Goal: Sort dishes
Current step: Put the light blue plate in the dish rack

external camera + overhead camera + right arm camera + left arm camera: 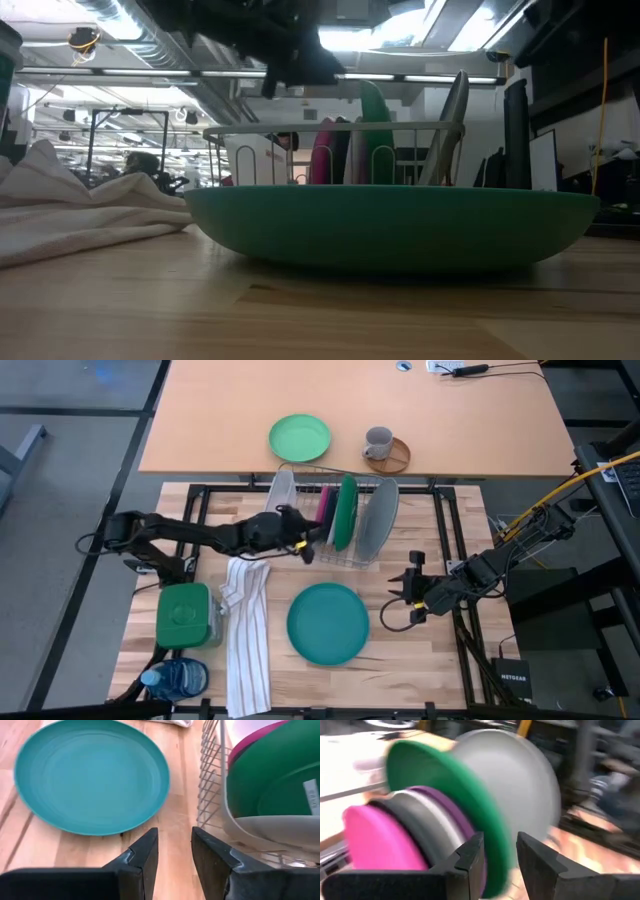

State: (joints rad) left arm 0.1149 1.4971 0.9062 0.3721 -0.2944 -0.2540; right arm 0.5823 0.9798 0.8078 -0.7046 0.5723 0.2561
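High view: teal plate (328,622) lies flat just beside right tool (410,598).

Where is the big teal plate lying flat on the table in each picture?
High view: the teal plate lies flat on the wooden table, in front of the dish rack.
Low view: teal plate fills the middle, close to the camera, rack behind it.
Left wrist view: not in it; only plates standing in the rack show.
Right wrist view: teal plate lies beside the rack's wires.
Shared landmark: the dish rack.
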